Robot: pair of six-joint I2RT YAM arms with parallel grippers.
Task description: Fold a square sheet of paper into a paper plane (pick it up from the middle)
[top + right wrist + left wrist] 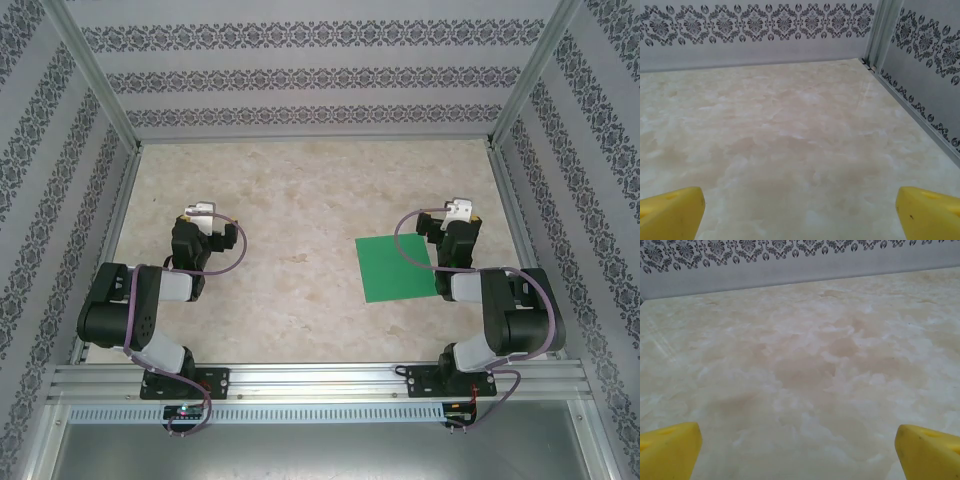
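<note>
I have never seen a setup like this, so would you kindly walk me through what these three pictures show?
The overhead picture looks down from above and behind two small robot arms bolted at the near edge of a marbled table with patterned walls around it. The left arm and the right arm are both reaching forward over the table. A flat green square sheet of paper lies on the table just beside the right arm, unfolded and untouched.

The other two pictures come from cameras on each wrist, looking forward past the arm's own yellow fingers. The left pincer and the right pincer each stand wide open over bare table, holding nothing. The paper folding has not begun.
</note>
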